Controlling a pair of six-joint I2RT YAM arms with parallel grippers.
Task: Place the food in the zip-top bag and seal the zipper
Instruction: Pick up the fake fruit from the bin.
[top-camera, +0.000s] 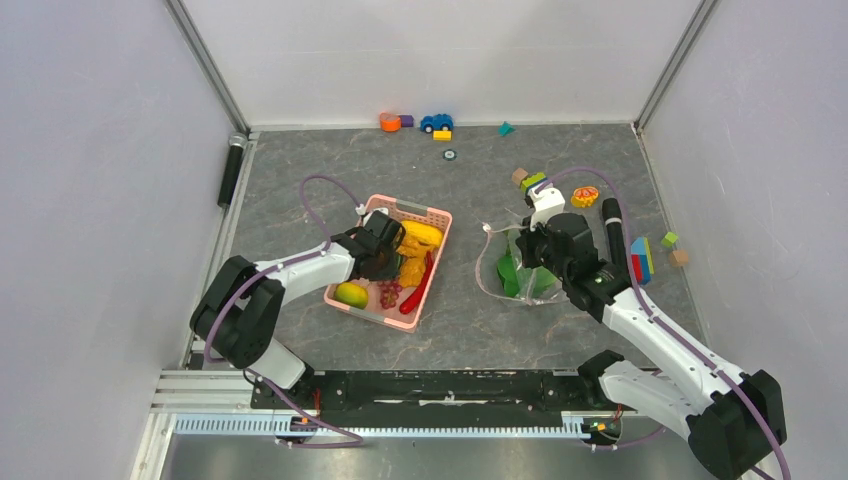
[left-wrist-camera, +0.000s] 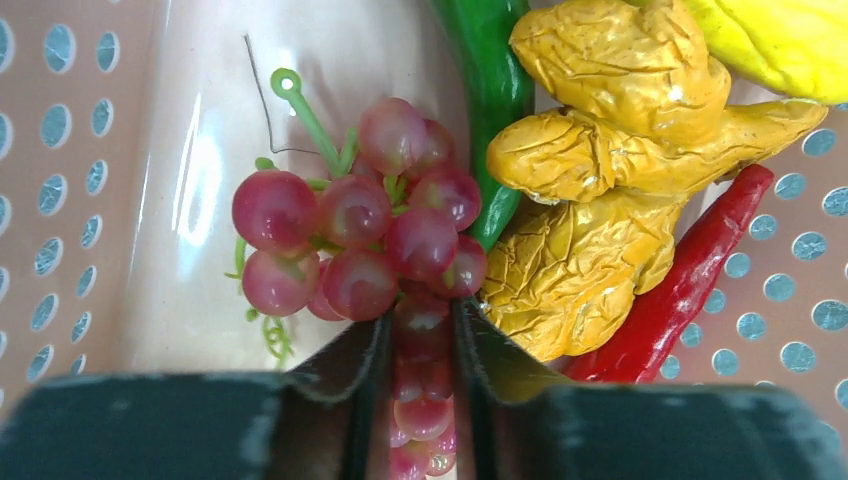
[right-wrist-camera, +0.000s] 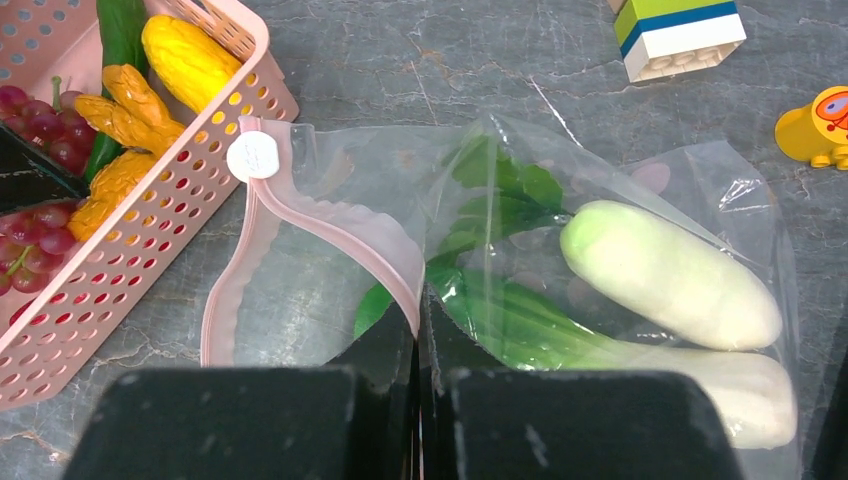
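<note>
**Grapes pinched in the basket, bag mouth waiting to the right**

Top view: the left gripper (top-camera: 388, 266) is down inside the pink basket (top-camera: 437, 216), over the grape bunch (top-camera: 388, 294). The zip-top bag (top-camera: 492, 282) lies on the table to its right, near the basket, with the right gripper (top-camera: 528, 262) at the bag's edge. The left arm is nearer the remaining food.

Left wrist: the jaws stand close on either side of the bunch's lower grapes, which fill the gap, so I judge it a pinch on the grapes. The bunch's long axis runs straight away from the fingers, stem end farthest. Yellow pieces (left-wrist-camera: 600, 200) and a red chili (left-wrist-camera: 690, 280) lie beside it.

Right wrist: the fingers are pressed together on the zipper (right-wrist-camera: 340, 225), lifting the mouth open toward the basket. The slider tab (right-wrist-camera: 252, 156) sits at the strip's far end, and the bok choy (right-wrist-camera: 660, 290) is already inside. The carry should therefore run sideways — from basket rightward into that mouth.
</note>
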